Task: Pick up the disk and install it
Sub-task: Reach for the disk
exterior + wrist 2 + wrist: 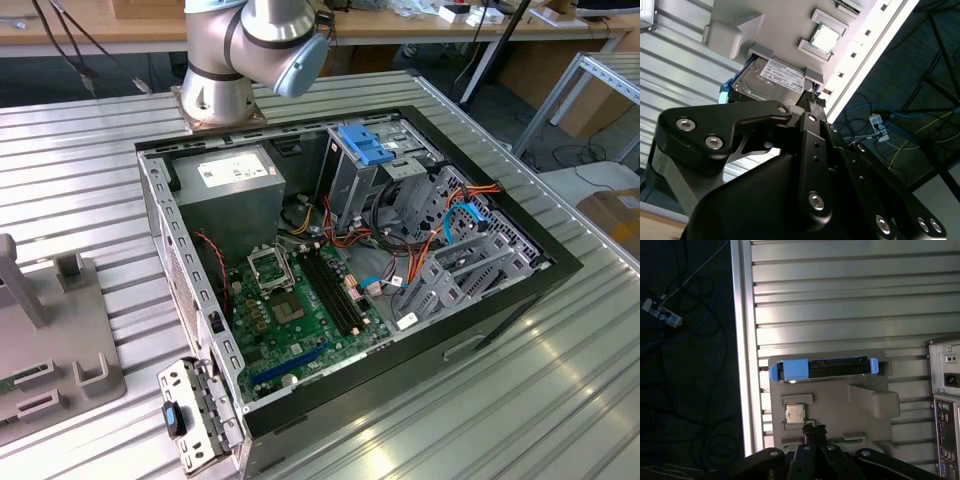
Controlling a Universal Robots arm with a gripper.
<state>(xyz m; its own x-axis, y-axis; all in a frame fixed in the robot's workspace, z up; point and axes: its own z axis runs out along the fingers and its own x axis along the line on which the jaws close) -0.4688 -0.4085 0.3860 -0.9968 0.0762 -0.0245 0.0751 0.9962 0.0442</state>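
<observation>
Blue-framed metal disk (830, 368) slotted in grey holder (870, 400) on table (840, 300), apart from pincer (813, 428), closed on nothing. Probably heavy, rigid, shock-sensitive; best gripped across blue rails.

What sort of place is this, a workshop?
Probably a robotics lab or test bench: a robot arm mounted on a ribbed metal table, an opened computer case on it, and desks behind.
</observation>
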